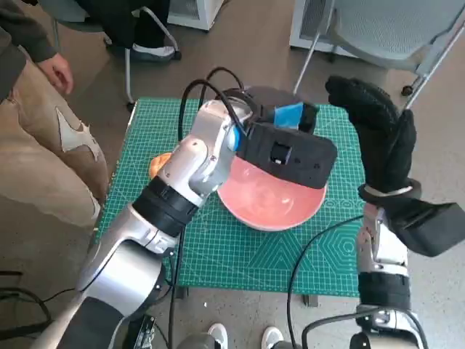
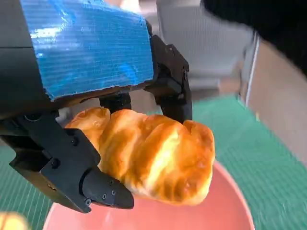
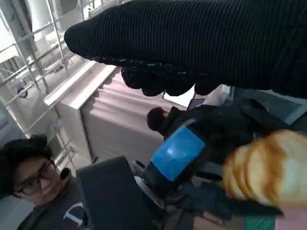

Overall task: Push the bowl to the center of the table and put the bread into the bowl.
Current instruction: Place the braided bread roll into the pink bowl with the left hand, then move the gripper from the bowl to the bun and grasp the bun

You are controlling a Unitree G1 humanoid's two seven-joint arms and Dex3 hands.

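The pink bowl (image 1: 269, 200) sits near the middle of the green mat, partly hidden under my left wrist. My left hand (image 1: 287, 120) hovers above the bowl's far side and grips the golden bread (image 2: 153, 158) between its black fingers (image 2: 103, 191). The pink bowl (image 2: 225, 211) lies just beneath the bread in the left wrist view. The bread (image 3: 268, 167) and my left hand (image 3: 180, 153) with its blue tape also show in the right wrist view. My right hand (image 1: 378, 131) is raised at the table's right side, fingers together, holding nothing.
An orange item (image 1: 158, 163) lies on the green cutting mat (image 1: 247, 254), mostly hidden behind my left arm. A person (image 1: 36, 123) sits at the left; another person (image 3: 33, 182) shows in the right wrist view. A chair (image 1: 392, 29) stands beyond the far right corner.
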